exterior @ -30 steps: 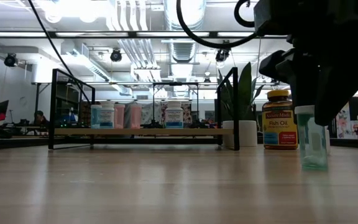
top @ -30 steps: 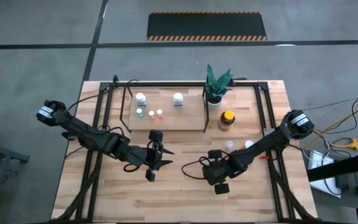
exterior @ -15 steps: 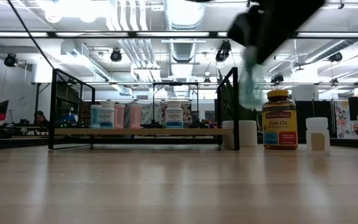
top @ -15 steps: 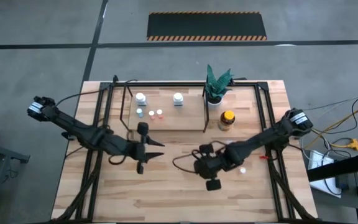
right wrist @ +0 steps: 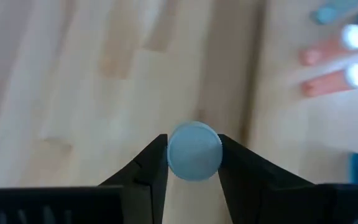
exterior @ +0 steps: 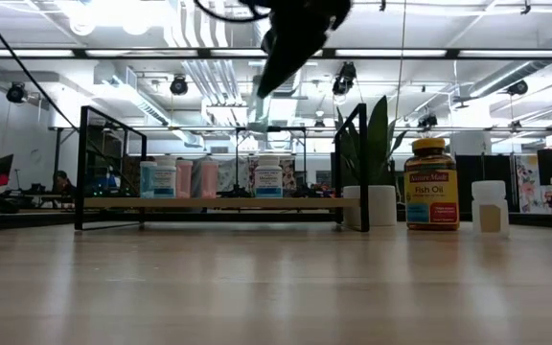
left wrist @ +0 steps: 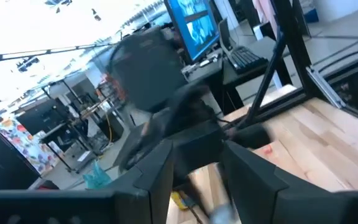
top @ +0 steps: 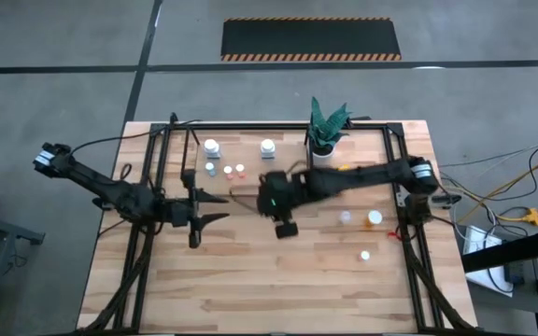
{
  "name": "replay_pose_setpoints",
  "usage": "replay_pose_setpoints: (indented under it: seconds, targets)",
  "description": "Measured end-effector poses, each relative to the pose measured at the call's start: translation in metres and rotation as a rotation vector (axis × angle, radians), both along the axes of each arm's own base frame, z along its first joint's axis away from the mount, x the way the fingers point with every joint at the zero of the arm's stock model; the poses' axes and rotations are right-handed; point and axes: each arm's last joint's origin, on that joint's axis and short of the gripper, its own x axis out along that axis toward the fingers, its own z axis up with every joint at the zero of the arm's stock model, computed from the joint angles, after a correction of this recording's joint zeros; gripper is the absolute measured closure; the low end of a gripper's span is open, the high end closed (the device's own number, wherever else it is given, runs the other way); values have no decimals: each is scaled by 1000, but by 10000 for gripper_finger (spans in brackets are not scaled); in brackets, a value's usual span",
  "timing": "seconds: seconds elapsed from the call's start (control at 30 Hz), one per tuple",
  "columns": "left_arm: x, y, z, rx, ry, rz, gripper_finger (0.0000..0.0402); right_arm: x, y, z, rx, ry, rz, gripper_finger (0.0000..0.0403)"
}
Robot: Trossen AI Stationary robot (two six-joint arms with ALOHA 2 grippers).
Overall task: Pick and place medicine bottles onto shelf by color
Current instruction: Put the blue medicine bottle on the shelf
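Note:
My right gripper [right wrist: 193, 163] is shut on a small pale-green-capped bottle [right wrist: 194, 151]. In the high view it hovers at the shelf's near edge [top: 271, 199], and the bottle is hidden beneath it. The shelf [top: 250, 182], a light-wood panel in black bars, carries two white-capped bottles [top: 211, 147] [top: 267, 147] and three tiny ones [top: 227, 171]. These stand in a row in the low view [exterior: 209, 178]. My left gripper [top: 220, 207] is open and empty over the table, left of the right gripper. The amber bottle [exterior: 429, 184] stands on the table beside the plant. My right gripper pinches the pale green bottle at its round cap [right wrist: 194, 151], one finger [right wrist: 151, 163] on each side. The fingers come from above, pointing down. The bottle is lifted clear of the table and stays upright below the fingers.
A green spiky plant in a white pot [top: 325, 126] stands at the shelf's right end. Three small bottles remain on the table's right part [top: 345, 217] [top: 374, 218] [top: 365, 254]. Black frame bars [top: 152, 177] run along the table's sides. Cables trail from both arms.
My right gripper has lifted the pale green bottle off the table's right part. It has carried it up and toward the table's left and far edge, to the shelf's near edge. My left gripper has drawn back toward the left edge, staying open.

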Motion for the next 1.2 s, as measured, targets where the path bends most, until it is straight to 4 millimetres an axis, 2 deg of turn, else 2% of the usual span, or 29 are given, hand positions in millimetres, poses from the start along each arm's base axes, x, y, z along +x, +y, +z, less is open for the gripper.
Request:
replay_pose_setpoints:
  seconds: [0.1, 0.27, 0.5, 0.67, 0.87, 1.2]
  targets:
    - [-6, 3, -6, -4, -1, 0, 276, 11, -30, 4, 34, 3, -2, 289]
    - [-12, 6, -12, -4, -27, 1, 276, 25, -71, -3, 74, 16, -17, 289]
    - [-18, 9, -12, 1, -42, 5, 276, 39, -110, -15, 66, 30, -34, 291]
    - [-16, 7, -14, 8, -27, 5, 276, 42, -121, -24, 128, 33, -24, 287]
    - [-13, 7, -16, 13, -13, 27, 276, 46, -123, -39, 142, 71, -25, 290]
    - [-13, 7, -16, 12, -15, 29, 276, 47, -123, -39, 150, 61, -42, 290]
